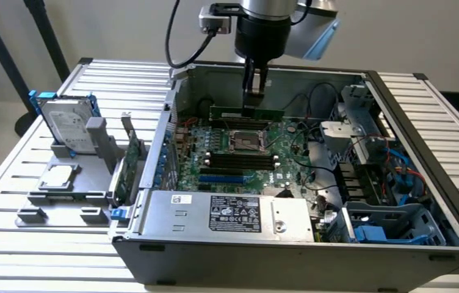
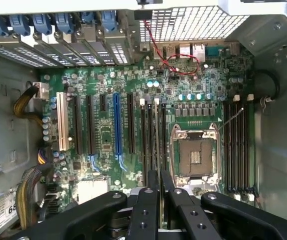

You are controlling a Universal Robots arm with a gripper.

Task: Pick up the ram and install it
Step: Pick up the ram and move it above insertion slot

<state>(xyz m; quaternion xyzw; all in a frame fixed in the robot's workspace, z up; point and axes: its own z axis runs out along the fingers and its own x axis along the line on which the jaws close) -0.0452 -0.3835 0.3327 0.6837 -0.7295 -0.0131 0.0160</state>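
the jaws are closed narrow on the ram (image 1: 246, 113), pinching its top edge near the middle. the stick hangs level, its long side running left to right in the exterior view, over the far part of the motherboard (image 1: 290, 137) inside the open computer case (image 1: 295, 241), just beyond the cpu socket (image 1: 244, 140). black memory slots (image 1: 238, 162) lie nearer. on the surface (image 1: 10, 201) at the exterior view's left stand a hard drive (image 1: 66, 125) and a green expansion card (image 1: 135, 160).
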